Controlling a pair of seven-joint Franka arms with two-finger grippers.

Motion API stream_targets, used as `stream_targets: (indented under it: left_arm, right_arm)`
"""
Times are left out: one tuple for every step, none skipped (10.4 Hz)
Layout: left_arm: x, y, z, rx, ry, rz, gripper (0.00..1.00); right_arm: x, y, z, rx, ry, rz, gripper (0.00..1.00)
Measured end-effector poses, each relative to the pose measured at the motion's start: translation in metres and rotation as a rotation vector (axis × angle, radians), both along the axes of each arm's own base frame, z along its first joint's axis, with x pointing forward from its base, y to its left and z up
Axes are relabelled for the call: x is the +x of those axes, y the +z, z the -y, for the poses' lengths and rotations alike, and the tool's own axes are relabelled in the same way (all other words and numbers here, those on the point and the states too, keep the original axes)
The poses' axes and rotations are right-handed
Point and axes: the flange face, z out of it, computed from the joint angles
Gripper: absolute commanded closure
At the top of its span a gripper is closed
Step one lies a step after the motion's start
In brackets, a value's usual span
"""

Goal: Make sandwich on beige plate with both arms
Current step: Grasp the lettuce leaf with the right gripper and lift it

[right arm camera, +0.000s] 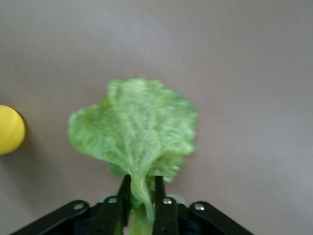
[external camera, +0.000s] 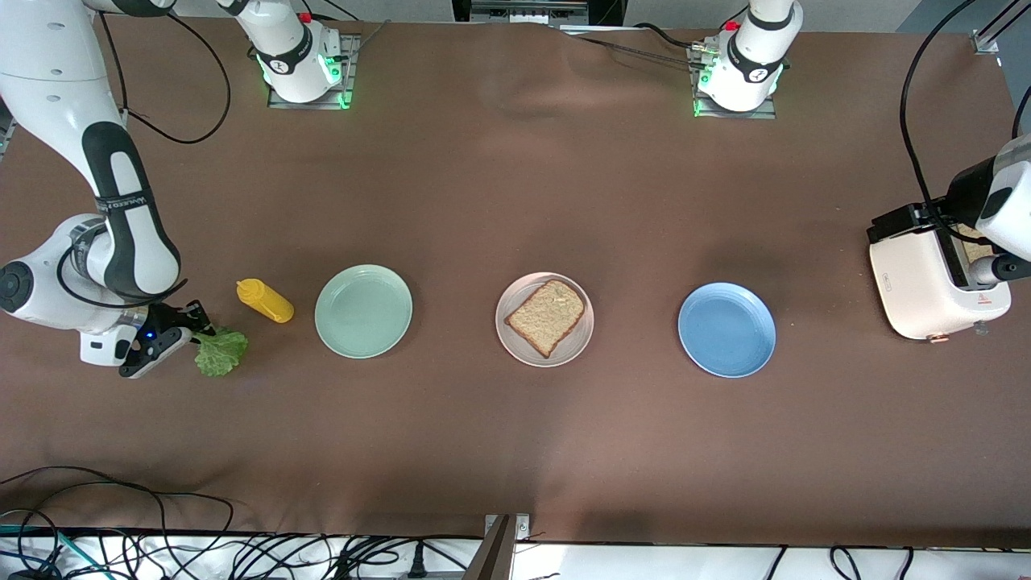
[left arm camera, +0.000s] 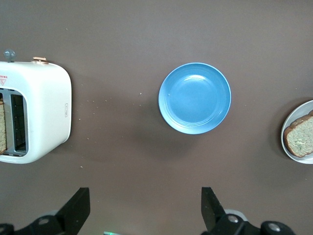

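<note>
One brown bread slice (external camera: 546, 316) lies on the beige plate (external camera: 576, 346) at the table's middle. My right gripper (external camera: 192, 326) is shut on the stem of a ruffled green lettuce leaf (external camera: 219, 352), low at the right arm's end of the table. The right wrist view shows the gripper (right arm camera: 142, 182) pinching the leaf (right arm camera: 134, 129). I cannot tell whether the leaf touches the table. My left gripper (left arm camera: 145, 208) is open and empty, high above the table between the toaster (left arm camera: 41, 112) and the blue plate (left arm camera: 194, 98). A second bread slice (external camera: 975, 246) sits in the toaster's slot. No orange-red layer shows.
A yellow mustard bottle (external camera: 264, 300) lies beside the lettuce. A mint green plate (external camera: 363, 311) and a blue plate (external camera: 726, 329) flank the beige plate. The white toaster (external camera: 938, 282) stands at the left arm's end. Cables run along the table's near edge.
</note>
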Motion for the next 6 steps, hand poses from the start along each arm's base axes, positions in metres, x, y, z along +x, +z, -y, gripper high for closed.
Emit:
stream_targets:
  left_arm:
    - [0.0,0.0,0.0,0.0,0.0,0.0,0.0]
    - [0.0,0.0,0.0,0.0,0.0,0.0,0.0]
    - [0.0,0.0,0.0,0.0,0.0,0.0,0.0]
    - [0.0,0.0,0.0,0.0,-0.001,0.001,0.0]
    - [0.0,0.0,0.0,0.0,-0.001,0.001,0.0]
    - [0.0,0.0,0.001,0.0,-0.001,0.001,0.0]
  right_arm:
    - [0.002,0.018,-0.004,0.01,0.007,0.007,1.0]
    - [0.002,0.044,-0.009,0.027,0.018,0.007,1.0]
    - [0.001,0.076,-0.015,0.046,0.032,0.008,1.0]
    - [-0.004,0.112,-0.019,0.066,0.046,0.004,1.0]
    - [-0.01,0.147,-0.023,0.082,0.058,0.007,1.0]
    - [-0.017,0.179,-0.026,0.094,0.068,0.016,1.0]
